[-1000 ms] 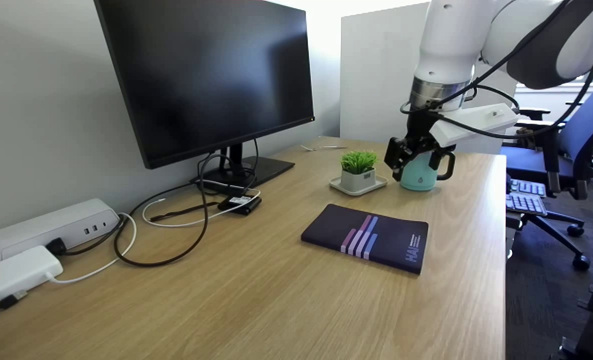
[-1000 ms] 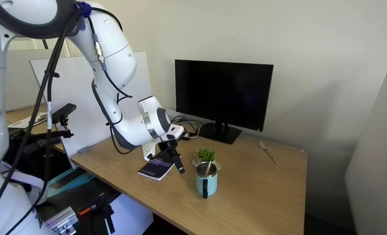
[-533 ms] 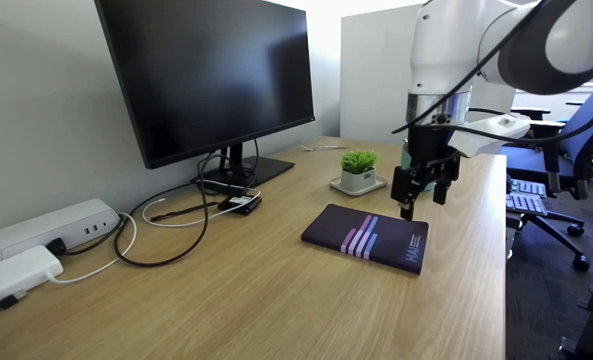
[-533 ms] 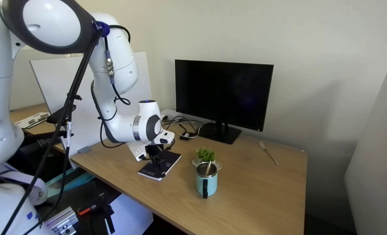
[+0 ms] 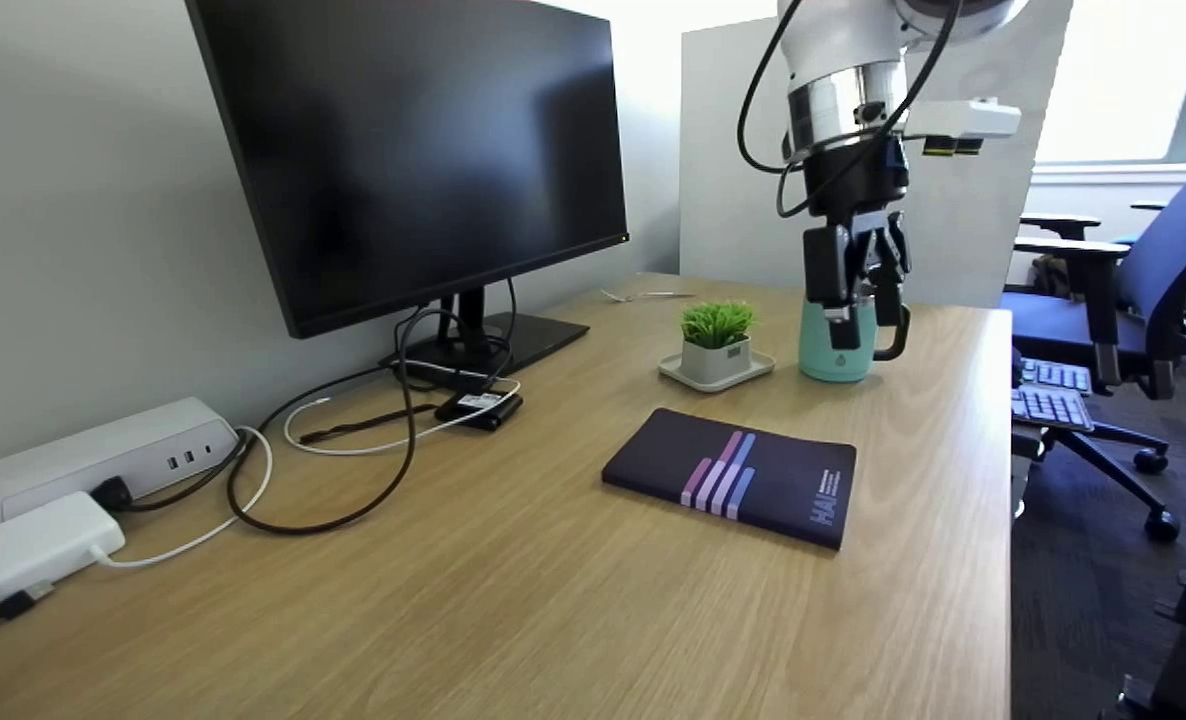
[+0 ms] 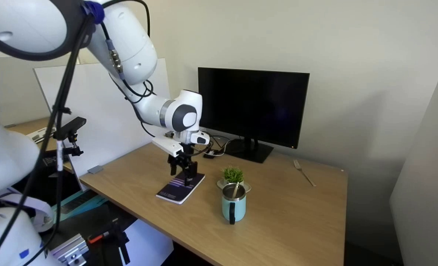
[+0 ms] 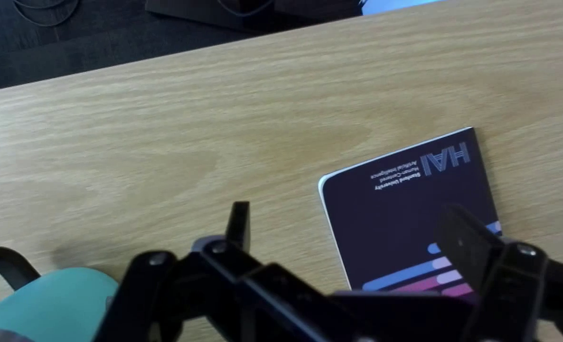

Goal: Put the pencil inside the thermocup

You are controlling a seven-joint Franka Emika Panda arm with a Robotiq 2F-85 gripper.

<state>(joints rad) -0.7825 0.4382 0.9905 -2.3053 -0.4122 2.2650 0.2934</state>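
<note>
The thermocup (image 6: pixel 233 210) is a mint-green mug with a dark handle, upright on the table in both exterior views (image 5: pixel 833 352). The thin tan pencil (image 6: pixel 235 190) stands leaning inside it, its upper end near the rim. The pencil does not show in the wrist view, where part of the thermocup (image 7: pixel 58 301) is at the lower left. My gripper (image 6: pixel 181 177) is apart from the thermocup, above the dark notebook. Its fingers are spread wide with nothing between them in the wrist view (image 7: pixel 348 218). In an exterior view the gripper (image 5: pixel 865 322) partly covers the thermocup.
The notebook (image 5: pixel 733 475) lies flat under the gripper. A potted plant (image 6: pixel 233 175) on a small tray stands right beside the thermocup. A monitor (image 6: pixel 254 107), cables (image 5: pixel 403 430) and a fork (image 6: pixel 304 173) are farther back. The table's edge (image 7: pixel 191 52) shows in the wrist view.
My gripper has moved away from the thermocup over the notebook, then risen and turned more upright. The thermocup and the pencil in it have not moved.
</note>
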